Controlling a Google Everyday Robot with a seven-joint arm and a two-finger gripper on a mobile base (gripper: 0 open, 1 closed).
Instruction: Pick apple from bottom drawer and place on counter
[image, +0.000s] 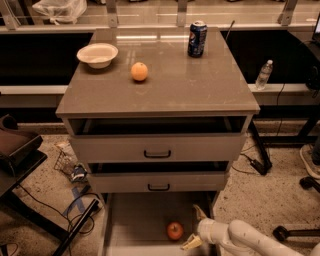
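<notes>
A: Camera view, where's the apple?
B: Lying in the bottom drawer, below the counter.
A: Pincer?
B: Spread wide, empty, just right of apple.

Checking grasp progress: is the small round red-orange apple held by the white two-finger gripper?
No, the apple lies on the pale floor of the wide bottom drawer, beside the open gripper.

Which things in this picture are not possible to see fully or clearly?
Bottom drawer: front cut off by the picture's lower edge, camera view.
Gripper, open just right of the apple: its arm runs out at the lower right corner.
Two upper drawers: insides dark, shaded by the counter.
</notes>
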